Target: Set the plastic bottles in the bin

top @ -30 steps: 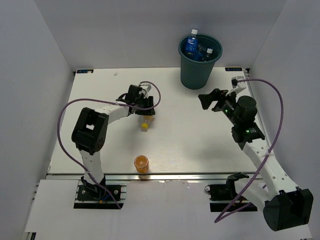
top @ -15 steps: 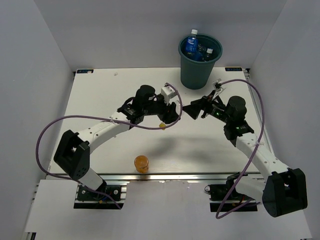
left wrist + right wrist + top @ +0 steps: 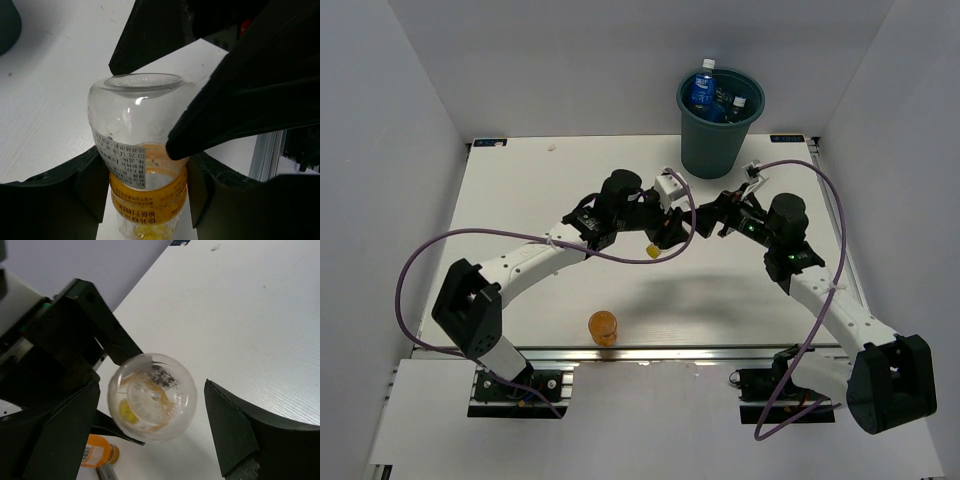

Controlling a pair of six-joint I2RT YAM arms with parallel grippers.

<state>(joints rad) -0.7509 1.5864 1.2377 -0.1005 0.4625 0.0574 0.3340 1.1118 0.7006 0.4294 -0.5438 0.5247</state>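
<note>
A clear plastic bottle with a yellow-orange band and cap (image 3: 145,165) is held above the table, my left gripper (image 3: 145,192) shut on its waist. In the top view only its yellow cap (image 3: 650,250) shows under the left gripper (image 3: 667,232). My right gripper (image 3: 705,218) faces it, open. The bottle's round base (image 3: 152,397) sits between the right gripper's (image 3: 151,385) spread fingers, with a gap on the right side. An orange bottle (image 3: 603,328) lies near the table's front edge. The dark teal bin (image 3: 720,125) stands at the back and holds blue-labelled bottles (image 3: 703,90).
The two arms meet over the middle of the white table (image 3: 520,190), their purple cables looping out to both sides. White walls close in the left, right and back. A metal rail (image 3: 670,352) runs along the front edge, close to the orange bottle (image 3: 97,456).
My left arm has lifted the clear bottle and carried it right to the middle. The right gripper has swung left until its open fingers stand on either side of the bottle's base.
</note>
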